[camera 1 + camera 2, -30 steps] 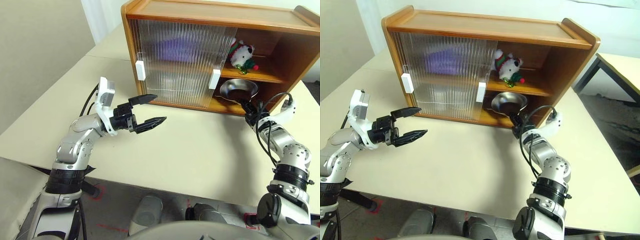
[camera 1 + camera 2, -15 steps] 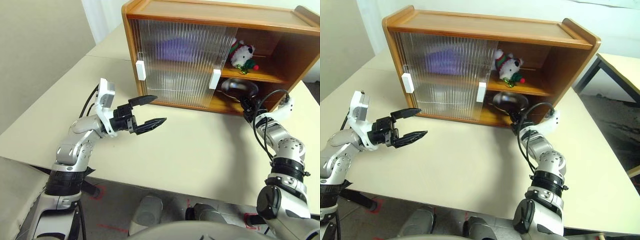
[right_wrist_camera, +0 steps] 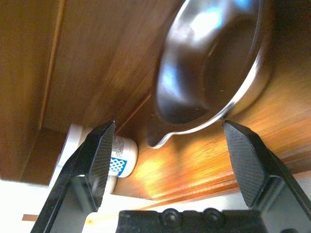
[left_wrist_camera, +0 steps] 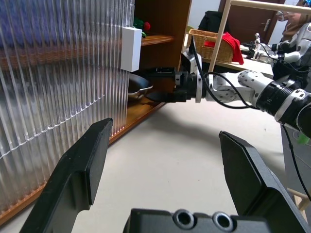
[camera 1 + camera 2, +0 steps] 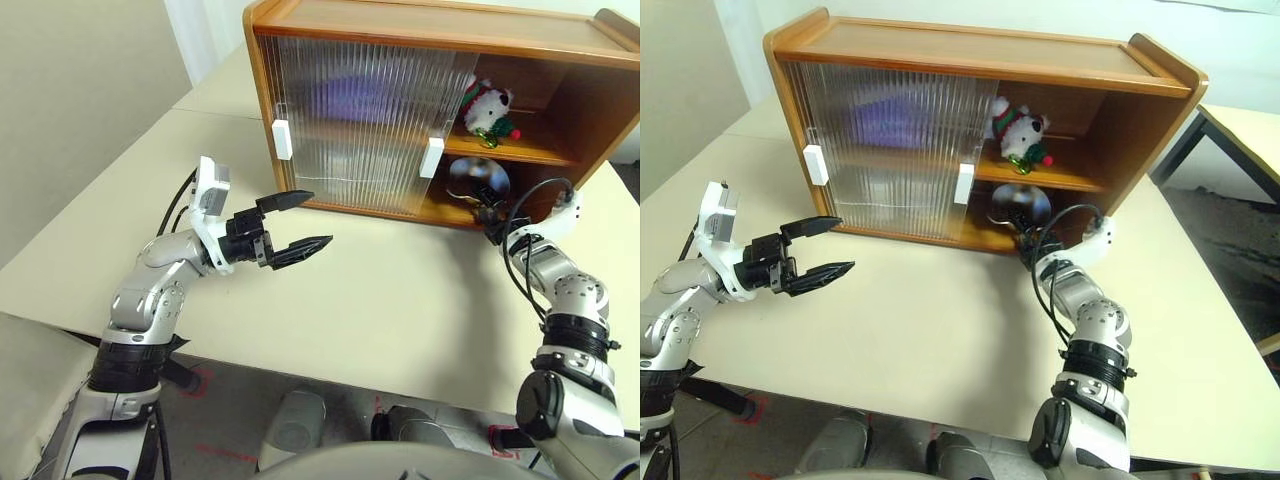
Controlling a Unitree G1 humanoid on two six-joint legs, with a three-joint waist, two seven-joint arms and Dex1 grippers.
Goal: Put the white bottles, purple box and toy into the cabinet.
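Note:
The wooden cabinet [image 5: 420, 20] stands on the table, its ribbed doors [image 5: 360, 130] slid left and the right side open. The toy [image 5: 488, 108] sits on the upper shelf. The purple box [image 5: 350, 98] shows as a blur behind the ribbed door. A white bottle [image 3: 120, 162] with a blue label stands deep on the lower shelf. My right gripper [image 5: 489, 211] is open at the lower shelf's mouth, just before a shiny metal bowl [image 5: 478, 178] that rests tilted on that shelf. My left gripper [image 5: 320, 217] hovers open and empty over the table, in front of the cabinet's left part.
The beige table [image 5: 380, 310] stretches in front of the cabinet. White handles [image 5: 281, 139] stick out from the doors. Another table [image 5: 1240, 130] stands off to the right, and a wicker basket [image 4: 204, 39] with red cloth sits beyond.
My right gripper went from shut on the metal bowl to open, letting it go. The bowl now rests more upright on the lower shelf. The left arm has not moved.

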